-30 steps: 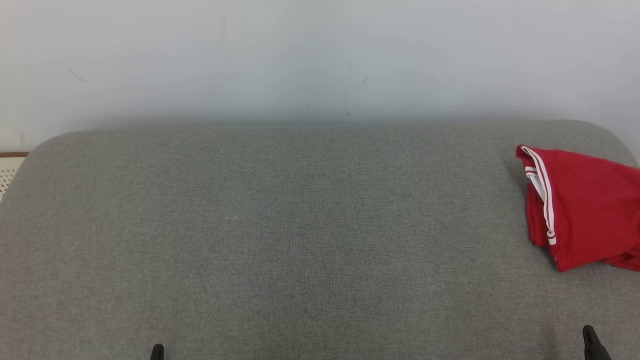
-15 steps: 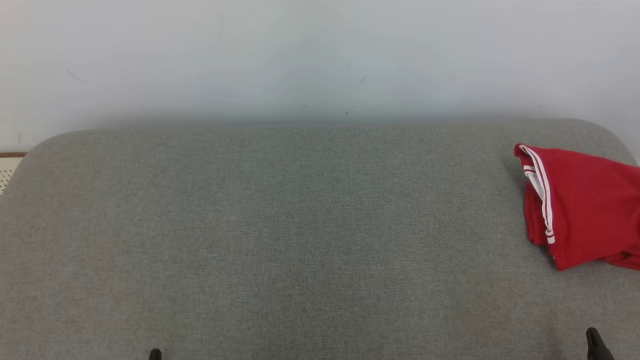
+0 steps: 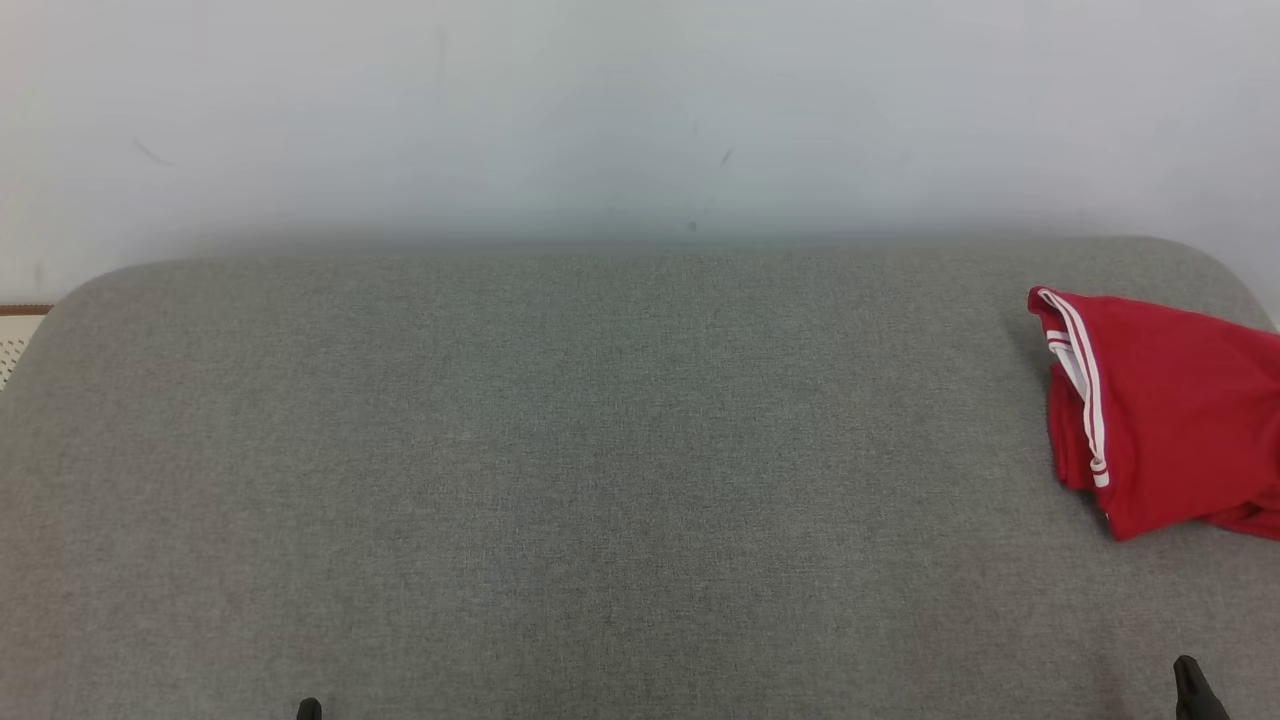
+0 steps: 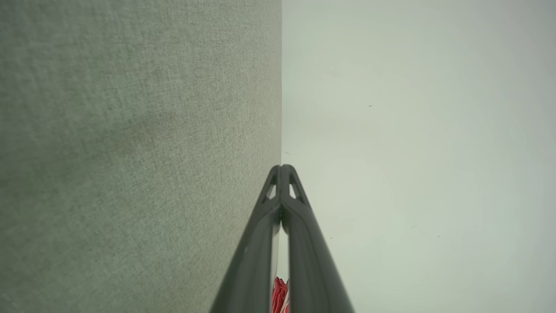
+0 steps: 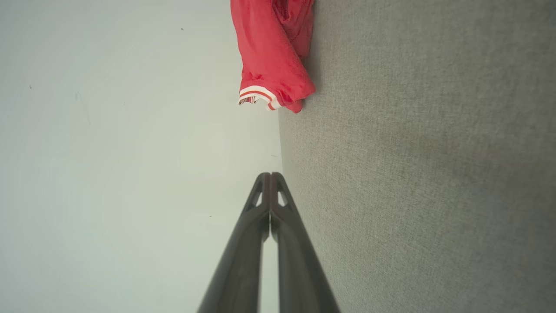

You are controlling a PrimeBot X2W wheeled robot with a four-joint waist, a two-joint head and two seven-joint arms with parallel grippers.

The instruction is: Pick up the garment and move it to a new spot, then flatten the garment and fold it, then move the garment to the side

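Observation:
A red garment (image 3: 1170,420) with white trim lies bunched at the far right of the grey cushioned surface (image 3: 600,470), running past the head view's right edge. It also shows at the top of the right wrist view as the garment (image 5: 271,56), and as a red sliver (image 4: 279,295) between the fingers in the left wrist view. My left gripper (image 3: 309,709) peeks in at the bottom left; its tips (image 4: 281,167) meet, shut and empty. My right gripper (image 3: 1190,685) sits at the bottom right, well below the garment, its tips (image 5: 270,175) pressed together with nothing held.
A pale wall (image 3: 640,120) rises behind the cushion's far edge. A strip of light perforated furniture (image 3: 15,340) shows at the far left. The broad grey surface spreads between the grippers and the garment.
Both gripper tips have sunk slightly toward the bottom edge of the head view. The garment lies as before.

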